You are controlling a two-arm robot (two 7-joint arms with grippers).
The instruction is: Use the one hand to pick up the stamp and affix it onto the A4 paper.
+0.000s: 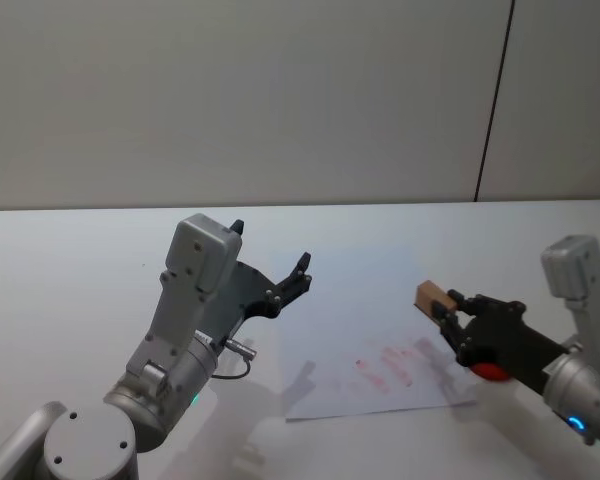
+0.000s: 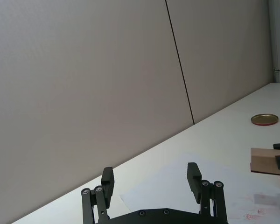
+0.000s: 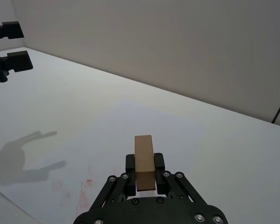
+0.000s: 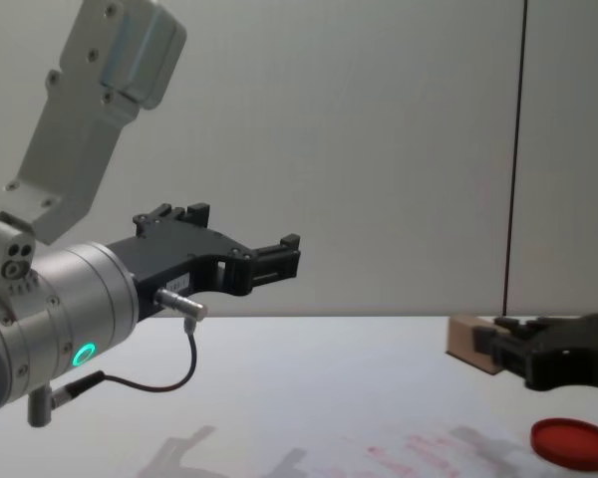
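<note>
The stamp (image 1: 433,297), a pale tan wooden block, sits between the fingers of my right gripper (image 1: 448,305), which is shut on it. The block is held clear of the table over the right part of the A4 paper (image 1: 355,300), a white sheet with smeared red marks. In the right wrist view the stamp (image 3: 143,161) stands upright between the jaws of that gripper (image 3: 144,173), with the paper (image 3: 126,126) below. From the chest view the stamp (image 4: 471,344) hangs above the tabletop. My left gripper (image 1: 270,247) is raised at the left, open and empty.
A round red ink pad (image 1: 490,371) lies on the table under the right gripper, also seen as the ink pad (image 4: 573,441). A brass-coloured round lid (image 2: 264,119) lies farther off on the white table. A grey wall stands behind.
</note>
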